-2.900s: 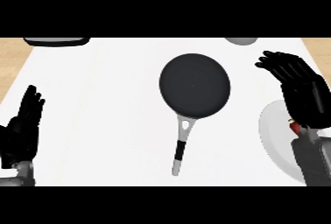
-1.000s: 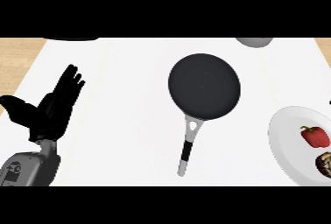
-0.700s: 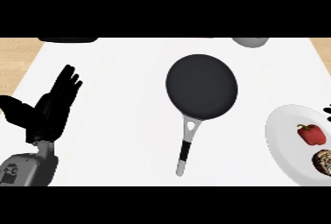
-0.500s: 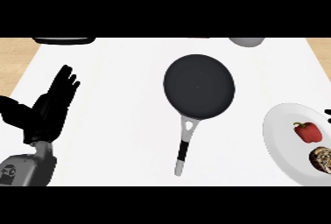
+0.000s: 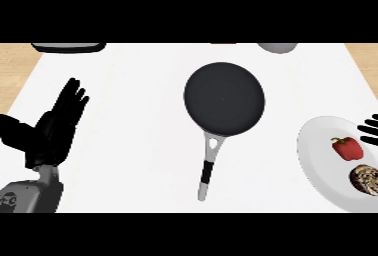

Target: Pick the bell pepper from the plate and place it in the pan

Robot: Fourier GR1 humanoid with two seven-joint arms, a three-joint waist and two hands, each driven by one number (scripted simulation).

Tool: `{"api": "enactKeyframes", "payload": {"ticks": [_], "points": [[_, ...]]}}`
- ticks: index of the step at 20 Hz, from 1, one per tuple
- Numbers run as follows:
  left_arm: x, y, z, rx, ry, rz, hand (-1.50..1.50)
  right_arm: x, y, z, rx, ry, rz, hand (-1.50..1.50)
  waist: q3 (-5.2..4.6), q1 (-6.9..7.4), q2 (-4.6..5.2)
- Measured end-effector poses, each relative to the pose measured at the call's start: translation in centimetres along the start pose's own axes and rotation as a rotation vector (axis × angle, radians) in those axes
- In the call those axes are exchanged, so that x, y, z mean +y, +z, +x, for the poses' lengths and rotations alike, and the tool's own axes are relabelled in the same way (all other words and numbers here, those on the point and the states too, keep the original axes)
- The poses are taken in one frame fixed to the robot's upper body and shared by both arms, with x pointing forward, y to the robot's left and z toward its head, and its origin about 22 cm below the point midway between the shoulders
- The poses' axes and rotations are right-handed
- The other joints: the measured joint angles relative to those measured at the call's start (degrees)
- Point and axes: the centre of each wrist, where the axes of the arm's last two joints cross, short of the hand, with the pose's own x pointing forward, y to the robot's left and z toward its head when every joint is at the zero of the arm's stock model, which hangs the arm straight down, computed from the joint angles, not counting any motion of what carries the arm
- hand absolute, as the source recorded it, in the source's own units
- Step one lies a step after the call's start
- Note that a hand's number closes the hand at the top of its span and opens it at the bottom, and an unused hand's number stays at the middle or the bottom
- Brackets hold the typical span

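the bell pepper (image 5: pixel 347 148) lies on the plate (image 5: pixel 317 165) at the counter's (image 5: pixel 140 90) right edge, well apart from the pan (image 5: pixel 224 104) at its middle. the left hand (image 5: pixel 52 132) rests wide open near the left edge. only the right hand's fingertips (image 5: pixel 369 127) show, straight, over the plate's far rim.

bell pepper (image 5: pixel 347 148) red | pan (image 5: pixel 224 98) black | plate (image 5: pixel 319 165) white

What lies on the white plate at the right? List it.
On the round white plate lie a red bell pepper and a dark brown lumpy food item, apart from each other. The plate's right part runs out of view, so anything there cannot be seen.
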Motion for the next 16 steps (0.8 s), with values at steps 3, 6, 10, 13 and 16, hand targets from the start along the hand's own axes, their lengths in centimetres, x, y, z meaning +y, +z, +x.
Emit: {"api": "enactKeyframes", "payload": {"ticks": [3, 6, 10, 13, 16], "points": [[0.5, 0.0, 0.2, 0.002, 0.0, 0.0, 0.0, 0.1, -0.4, 0.3, -0.005, 0.021, 0.01, -1.5, -0.02, -0.1, -0.03], [-0.1, 0.3, -0.2, 0.005, 0.001, 0.006, 0.0, 0.2, -1.2, 0.5, 0.001, 0.044, 0.015, -1.5, -0.02, -0.12, -0.04], [-0.1, -0.3, -0.2, 0.002, -0.001, 0.009, 0.0, 1.1, -2.4, 0.8, 0.017, 0.061, 0.02, -1.5, -0.02, -0.14, -0.01], [0.3, -0.5, -0.4, -0.002, -0.003, 0.01, 0.0, 2.1, -3.9, 0.6, 0.024, 0.055, 0.026, -1.5, -0.03, 0.07, 0.03], [0.4, -0.4, -0.3, 0.001, -0.005, 0.007, 0.0, 2.4, -4.8, 0.2, 0.027, 0.05, 0.031, -1.5, -0.02, 0.12, 0.03]]}}
